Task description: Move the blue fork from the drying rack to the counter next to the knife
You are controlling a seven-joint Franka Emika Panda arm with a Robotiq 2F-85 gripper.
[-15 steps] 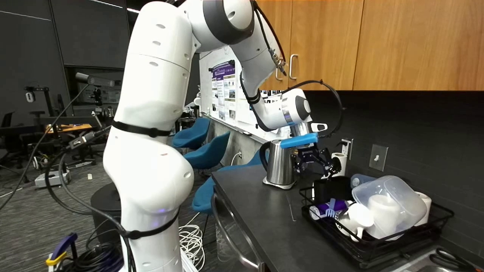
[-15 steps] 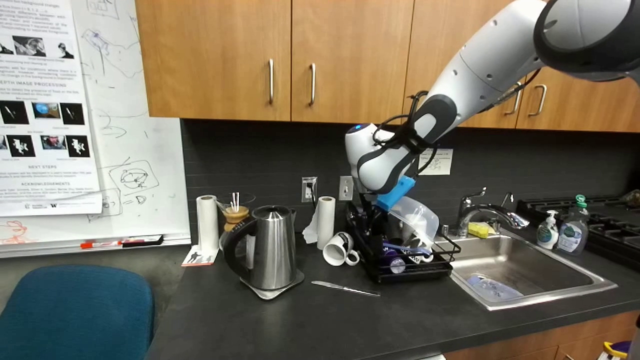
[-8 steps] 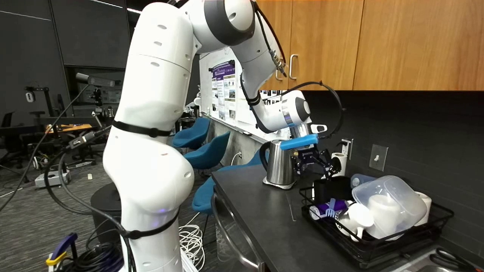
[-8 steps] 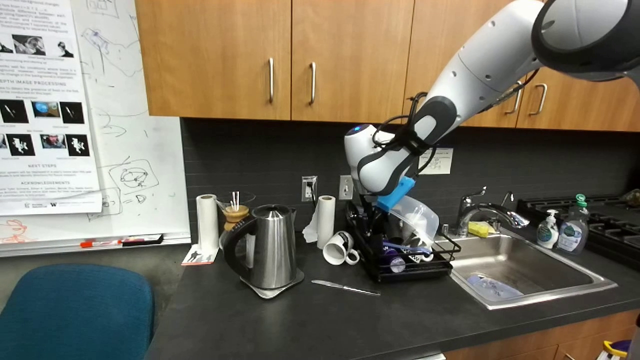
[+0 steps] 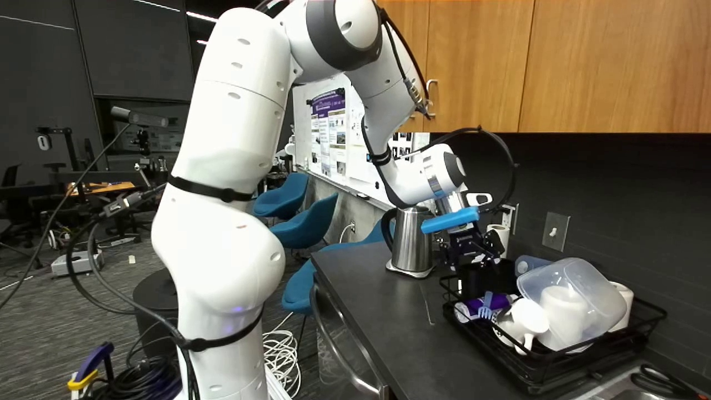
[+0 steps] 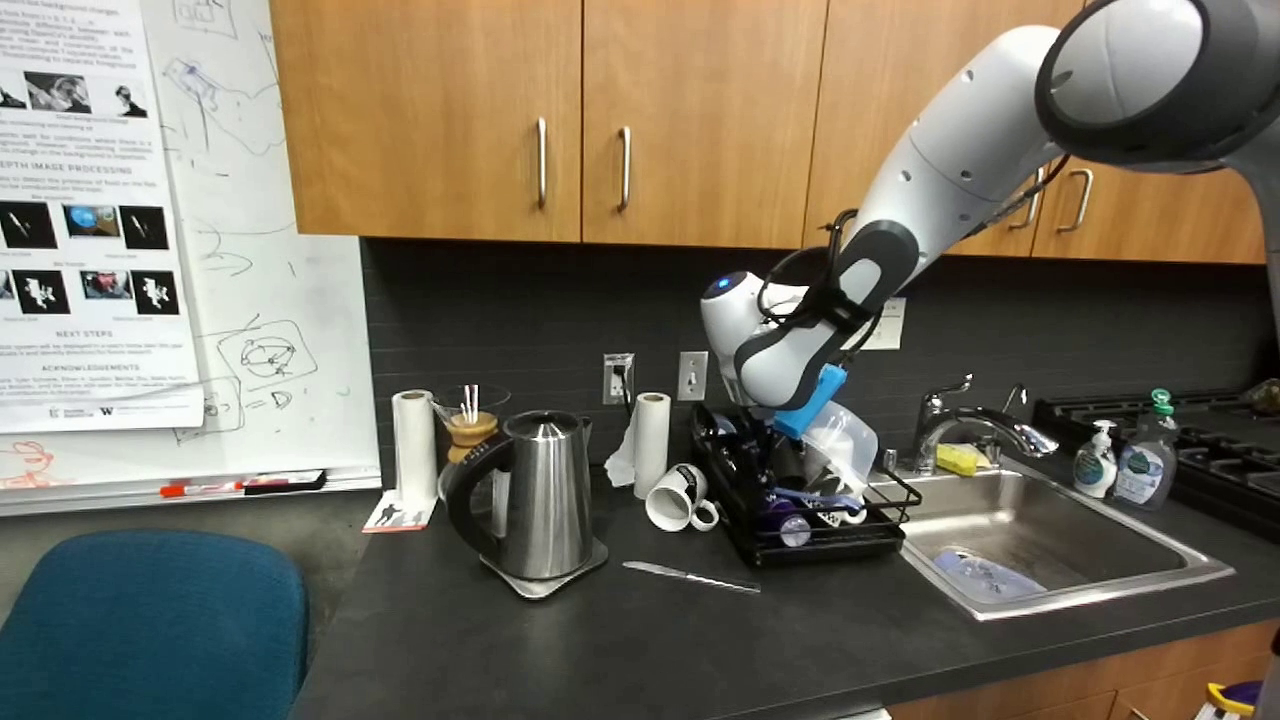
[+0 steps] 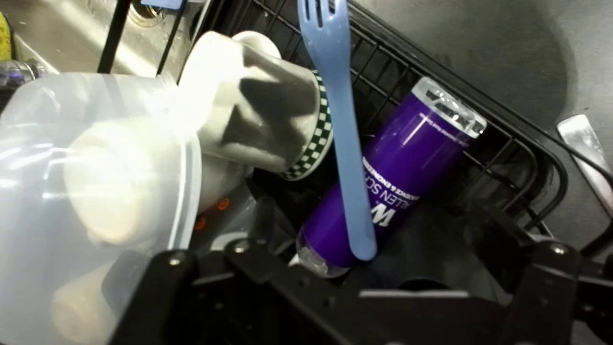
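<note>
The blue fork point(image 7: 342, 120) lies across a purple tumbler point(image 7: 407, 153) in the drying rack, its tines at the top of the wrist view. The fork also shows in both exterior views point(image 5: 486, 306) point(image 6: 815, 497). The black drying rack point(image 6: 825, 553) stands on the dark counter point(image 6: 620, 660). The knife point(image 6: 690, 577) lies flat on the counter beside the rack; its end shows in the wrist view point(image 7: 586, 153). My gripper point(image 7: 371, 213) is open and empty, its fingers wide apart on either side of the fork's handle end. In an exterior view the gripper point(image 5: 473, 258) hangs above the rack's far end.
A white mug with a checkered band point(image 7: 268, 110) and a clear plastic container point(image 5: 589, 289) sit in the rack beside the fork. A steel kettle point(image 6: 548, 500) and a mug point(image 6: 675, 497) stand near. The sink point(image 6: 1050, 540) adjoins the rack; cabinets point(image 6: 700, 120) hang above.
In the last half second my gripper has moved down and over the rack, closer to the fork, and tilted slightly. The fork, knife and rack have not moved.
</note>
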